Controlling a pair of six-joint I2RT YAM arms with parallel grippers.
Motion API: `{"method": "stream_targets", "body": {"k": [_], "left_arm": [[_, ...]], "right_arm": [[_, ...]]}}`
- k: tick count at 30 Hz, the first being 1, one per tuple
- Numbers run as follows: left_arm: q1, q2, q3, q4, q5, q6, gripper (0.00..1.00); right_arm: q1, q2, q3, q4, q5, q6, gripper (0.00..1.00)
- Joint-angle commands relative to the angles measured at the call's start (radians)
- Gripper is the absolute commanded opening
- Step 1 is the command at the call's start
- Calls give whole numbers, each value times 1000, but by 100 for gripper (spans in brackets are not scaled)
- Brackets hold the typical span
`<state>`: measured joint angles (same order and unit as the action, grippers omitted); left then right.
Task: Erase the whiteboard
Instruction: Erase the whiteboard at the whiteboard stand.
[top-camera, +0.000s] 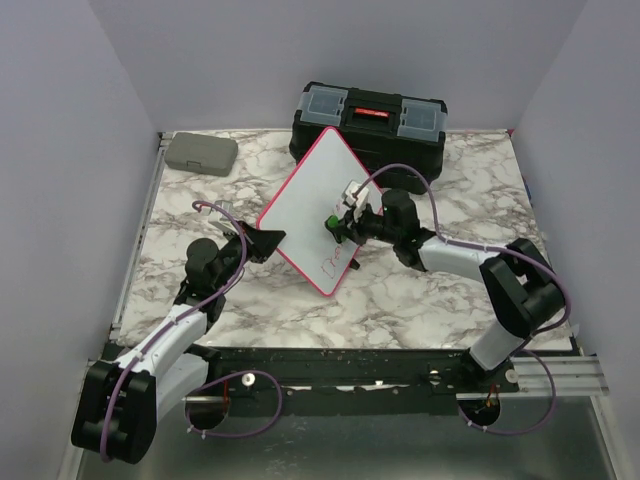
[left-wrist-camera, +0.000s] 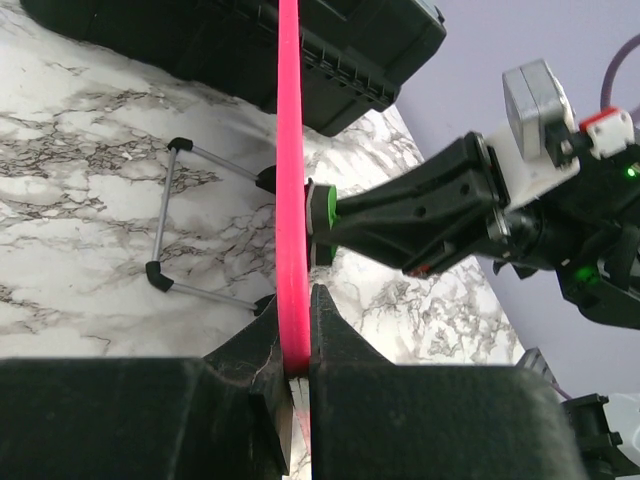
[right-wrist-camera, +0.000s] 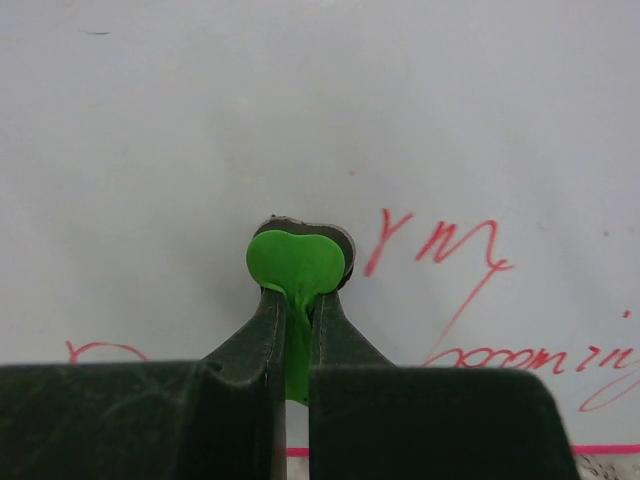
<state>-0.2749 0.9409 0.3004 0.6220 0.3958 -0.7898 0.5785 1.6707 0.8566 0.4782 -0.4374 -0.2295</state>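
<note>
So on your marble table (top-camera: 430, 300), right in front of the black toolbox (top-camera: 368, 120), the whiteboard (top-camera: 312, 200) stands tilted up, your left gripper (left-wrist-camera: 296, 300) pinched tight on its pink frame, and your right gripper (right-wrist-camera: 297, 305) clamped on a small green eraser (right-wrist-camera: 295, 258) pressed against the face near the red writing (right-wrist-camera: 440, 245).

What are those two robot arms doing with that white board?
The left gripper is clamped on the pink edge of the whiteboard, holding it up at a tilt. The right gripper pinches a small green eraser against the board's face. Red writing shows beside it, so the wiping isn't finished.
</note>
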Motion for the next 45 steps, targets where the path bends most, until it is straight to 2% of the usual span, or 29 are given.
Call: {"method": "stream_targets", "body": {"k": [1,5,9,14,23,28,31,37,45], "left_arm": [[-23,13,-4,37,104,-3,0],[-23,11,-6,37,102,-7,0],[-23,-2,-6,19,104,-2,0],[-23,-16,-10,9,106,0,0],[-23,-8,-7,20,106,0,0],[-23,1,-3,24,108,0,0],[-23,4,-1,25,107,0,0],[-23,9,-1,28,108,-1,0],[-23,-2,-3,16,111,2,0]], "right_arm": [[98,-26,-48,-44,-60,-38,1],[114,-3,25,-27,-60,18,1],[108,45,119,-10,5,63,1],[39,94,181,16,12,110,1],[-47,95,76,-7,13,32,1],[-38,60,0,-39,-108,-2,1],[6,29,-32,-28,-117,-20,1],[74,17,23,0,-112,47,1],[35,86,139,58,-26,127,1]]}}
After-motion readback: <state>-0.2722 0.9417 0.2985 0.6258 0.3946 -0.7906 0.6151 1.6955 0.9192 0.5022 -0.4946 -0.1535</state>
